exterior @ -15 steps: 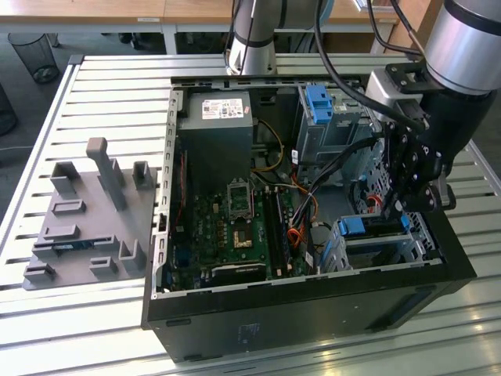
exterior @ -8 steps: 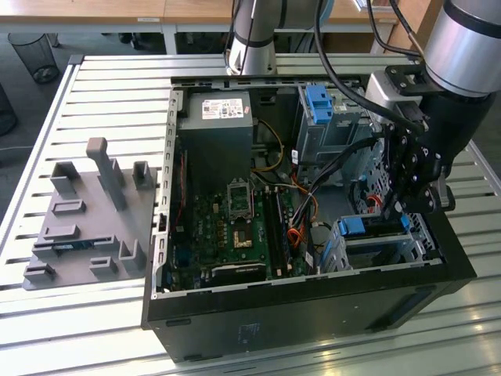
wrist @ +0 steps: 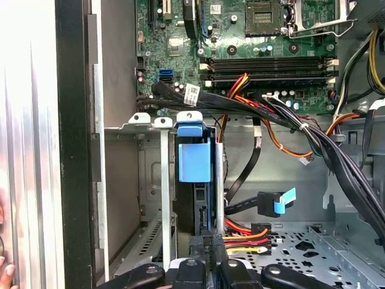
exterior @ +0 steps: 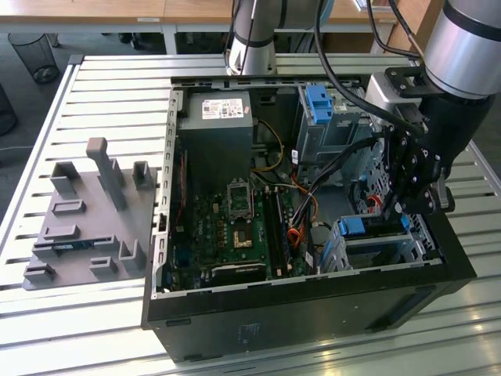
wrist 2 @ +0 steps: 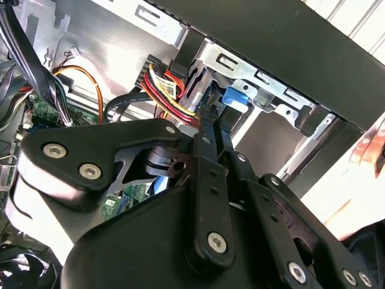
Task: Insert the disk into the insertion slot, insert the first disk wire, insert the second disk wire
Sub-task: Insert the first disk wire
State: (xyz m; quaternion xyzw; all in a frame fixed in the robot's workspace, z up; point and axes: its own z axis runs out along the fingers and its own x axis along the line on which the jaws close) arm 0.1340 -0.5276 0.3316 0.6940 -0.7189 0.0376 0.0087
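Black steel walls frame an opened computer case [exterior: 313, 313] on a slatted metal table [exterior: 102, 94] in the exterior view. The arm's gripper [exterior: 394, 210] hangs inside the case at the exterior view's right. Just beneath it, the disk [exterior: 364, 227] shows its blue carrier and sits in the insertion slot [exterior: 383, 249], the low silver cage by the case's near wall. A taller grey bay with a blue tab [exterior: 317, 102] stands farther back. A grey fixture plate [exterior: 86, 227] lies well apart at the exterior view's left.

In the second wrist view, the gripper [wrist 2: 215, 117] points its black fingers [wrist 2: 207, 180] at the disk [wrist 2: 233, 99]. They are drawn close together, with their tips at a disk wire [wrist 2: 165, 90] of red, yellow and black strands.

In the first wrist view, the disk [wrist: 195, 159] sits between the silver rails of the insertion slot [wrist: 165, 180]. The gripper [wrist: 204, 248] is narrowly set and pinches the black plug of the disk wire [wrist: 246, 232] at the disk's edge. A black cable with a blue plug [wrist: 277, 201] lies near, apart from the disk, and a green motherboard [wrist: 240, 36] lies beyond.
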